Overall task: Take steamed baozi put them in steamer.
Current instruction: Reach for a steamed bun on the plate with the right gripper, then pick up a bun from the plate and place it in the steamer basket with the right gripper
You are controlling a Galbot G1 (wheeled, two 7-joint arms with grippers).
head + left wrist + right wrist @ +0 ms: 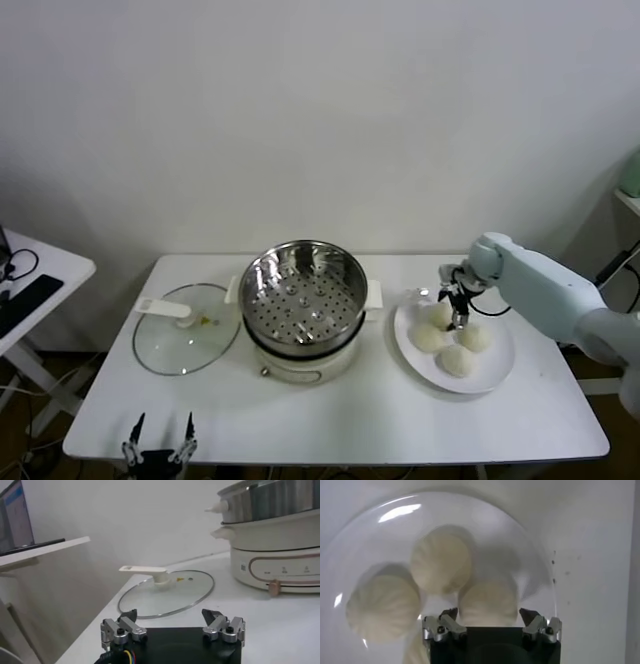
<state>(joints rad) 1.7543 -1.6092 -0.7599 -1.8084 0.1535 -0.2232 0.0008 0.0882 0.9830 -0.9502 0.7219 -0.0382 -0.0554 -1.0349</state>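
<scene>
The steamer (pixel 303 290), a shiny steel basket with a holed bottom on a cream cooker base, stands mid-worktop (pixel 330 420) toward the rear edge, with nothing in it. Beside it toward the left end lies a flat glass lid (pixel 186 343) with a white handle, just apart from the cooker. Toward the right end sits a white plate (pixel 497 374) carrying the steamed baozi (pixel 456 360), four pale domed buns bunched close together.

The right hand (pixel 457 318) hangs straight down over the plate's rear part, its tips among the buns there. Its wrist view looks down on the plate: a bun (pixel 487 601) lies between the two fingertips (pixel 445 616), with two more close beside it and a fourth partly hidden under the hand. The fingers stand apart on either side of that bun; whether they already press on it is hard to judge from here.

The left hand (pixel 159 450) is parked low at the front edge near the left corner, fingers spread wide with nothing between them. Its wrist view shows what the head view cannot: the cooker's side with its control panel and a small knob (pixel 273 587), and the lid lying flat on the worktop between that hand and the cooker. A second white table (pixel 40 290) stands off the left end.
</scene>
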